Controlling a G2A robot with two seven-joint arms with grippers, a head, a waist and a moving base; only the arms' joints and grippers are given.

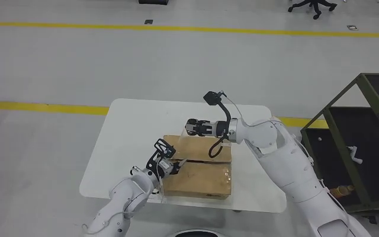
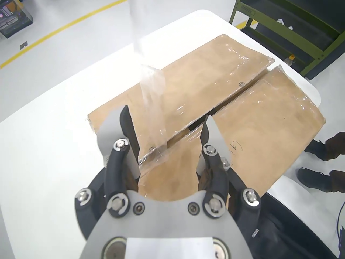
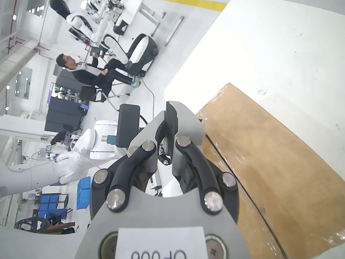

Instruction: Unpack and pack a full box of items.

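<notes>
Nearby, green rack (image 1: 349,136); tape (image 2: 151,87) across box (image 2: 210,82).

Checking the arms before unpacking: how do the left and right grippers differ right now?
The left gripper has its fingers open; the right gripper has them shut. The left gripper sits at the cardboard box's left end, fingers either side of the seam where a clear tape strip rises; the right gripper is at the box's far side. Both are at the same box.
</notes>
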